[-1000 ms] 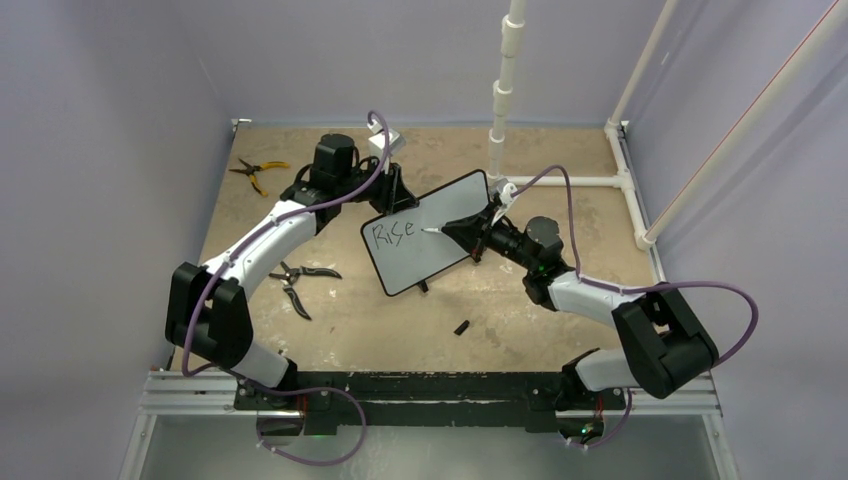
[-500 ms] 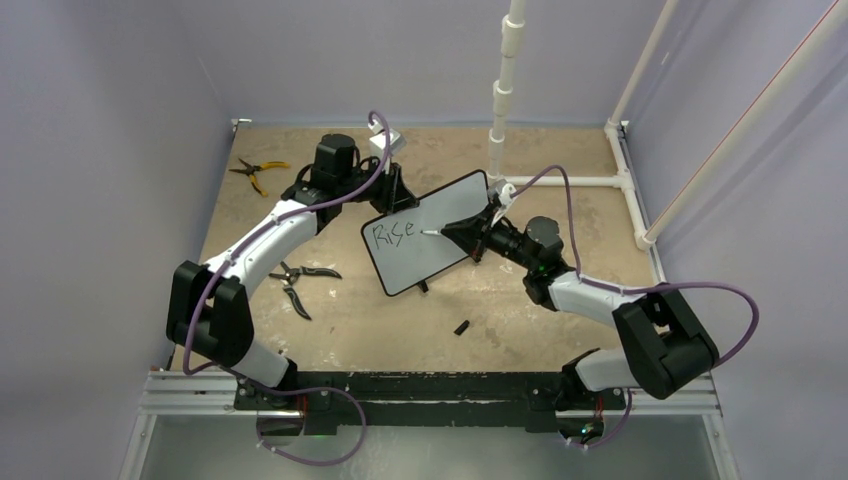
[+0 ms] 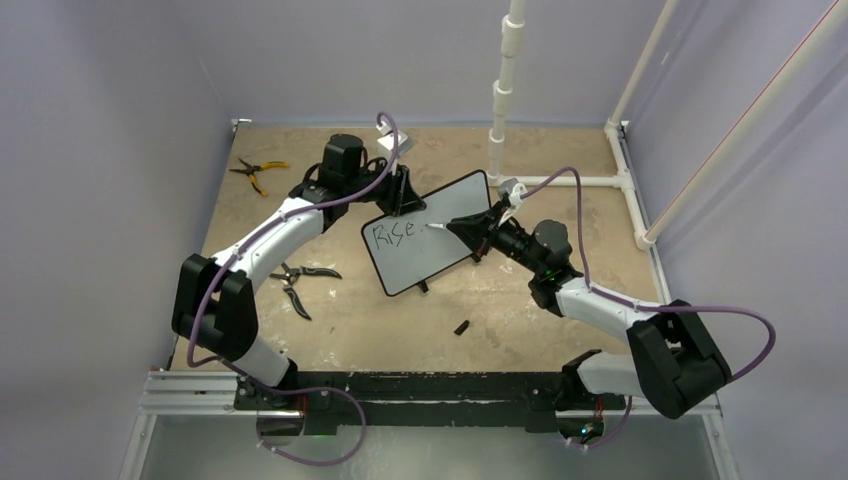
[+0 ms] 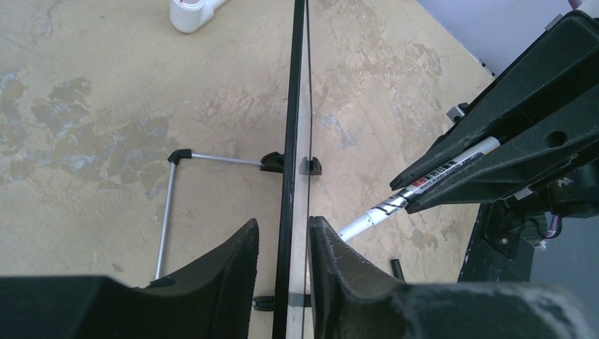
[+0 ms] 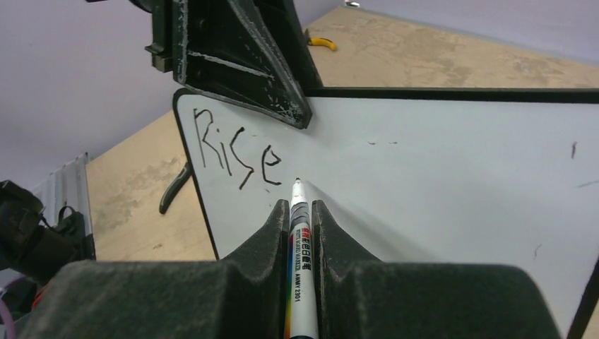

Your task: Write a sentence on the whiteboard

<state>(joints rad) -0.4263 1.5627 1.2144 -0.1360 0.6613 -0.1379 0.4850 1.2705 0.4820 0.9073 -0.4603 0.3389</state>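
The whiteboard [image 3: 430, 255] stands tilted mid-table, and its top edge runs through the left wrist view [image 4: 290, 106]. The sentence [image 3: 392, 233] reads only "Rise" in black at the board's upper left [image 5: 233, 152]. My left gripper [image 3: 404, 196] is slightly open around the board's top edge, one finger on each side [image 4: 282, 236]. My right gripper [image 3: 465, 226] is shut on a white marker [image 5: 299, 240]. The marker's tip [image 5: 297, 182] is at the board face just right of the "e". The marker also shows in the left wrist view [image 4: 417, 189].
Yellow-handled pliers [image 3: 256, 171] lie at the back left and black pliers [image 3: 300, 281] left of the board. A small black marker cap [image 3: 462, 327] lies in front. White pipes [image 3: 500, 110] stand at the back right. A wire stand [image 4: 169, 205] props the board from behind.
The marker tip has moved a little to the right, away from the "e". Both arms have shifted slightly right. The lettering is unchanged.
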